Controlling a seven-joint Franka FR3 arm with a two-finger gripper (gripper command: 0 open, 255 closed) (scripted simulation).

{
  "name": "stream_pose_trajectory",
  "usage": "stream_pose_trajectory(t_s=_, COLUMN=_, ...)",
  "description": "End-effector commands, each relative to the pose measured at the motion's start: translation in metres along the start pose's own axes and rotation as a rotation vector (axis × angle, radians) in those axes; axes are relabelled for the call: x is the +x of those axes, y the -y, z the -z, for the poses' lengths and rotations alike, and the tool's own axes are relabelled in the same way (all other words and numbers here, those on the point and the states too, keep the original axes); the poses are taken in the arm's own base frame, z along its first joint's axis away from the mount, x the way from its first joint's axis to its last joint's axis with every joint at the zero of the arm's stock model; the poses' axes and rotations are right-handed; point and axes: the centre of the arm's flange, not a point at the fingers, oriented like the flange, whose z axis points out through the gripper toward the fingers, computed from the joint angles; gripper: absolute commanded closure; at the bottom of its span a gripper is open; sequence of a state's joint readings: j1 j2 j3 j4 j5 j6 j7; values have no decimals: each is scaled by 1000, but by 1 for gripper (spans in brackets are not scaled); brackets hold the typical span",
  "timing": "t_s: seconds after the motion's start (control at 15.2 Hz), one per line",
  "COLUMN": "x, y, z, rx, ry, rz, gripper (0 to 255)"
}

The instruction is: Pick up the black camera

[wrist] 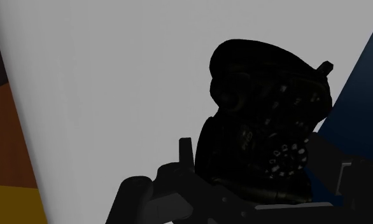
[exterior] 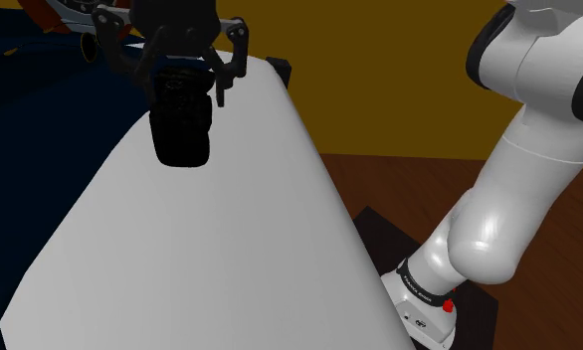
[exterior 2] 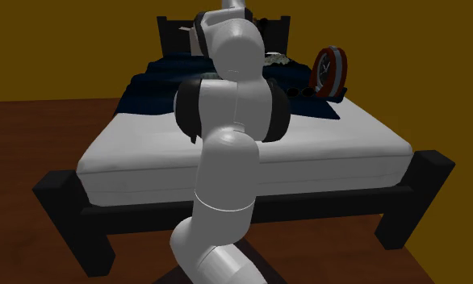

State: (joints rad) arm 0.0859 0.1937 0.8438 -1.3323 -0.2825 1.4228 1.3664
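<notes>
The black camera (exterior: 183, 124) is a bulky dark body over the far end of the white bed sheet (exterior: 200, 259), near the dark blue blanket (exterior: 41, 109). My black gripper (exterior: 185, 85) comes down on it from above. In the wrist view the camera (wrist: 261, 108) sits between my two fingers, which stand open on either side of it with a gap still showing, so the gripper (wrist: 258, 159) is not shut on it. I cannot tell whether the camera rests on the sheet or hangs just above it. In the second exterior view the arm (exterior 2: 227, 121) hides the hand.
The bed has a dark frame (exterior 2: 65, 202) and headboard on a brown wooden floor (exterior 2: 33, 242). A round red and white object (exterior 2: 328, 71) stands at the near edge of the blue blanket, and other small things lie on the blanket (exterior 2: 154, 89). A yellow wall stands behind.
</notes>
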Motion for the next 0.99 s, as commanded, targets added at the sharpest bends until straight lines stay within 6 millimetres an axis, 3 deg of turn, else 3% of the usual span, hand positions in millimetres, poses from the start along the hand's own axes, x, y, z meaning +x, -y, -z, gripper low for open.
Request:
stream_pose_trajectory(t_s=0.0, x=0, y=1, z=-2, rx=-3, ry=3, rz=2, gripper=255)
stream_pose_trajectory(t_s=0.26, x=-1, y=0, z=-2, rx=-3, ry=3, rz=2, gripper=255)
stream_pose_trajectory(t_s=0.92, x=6, y=-4, z=50, rx=-3, ry=3, rz=2, gripper=255)
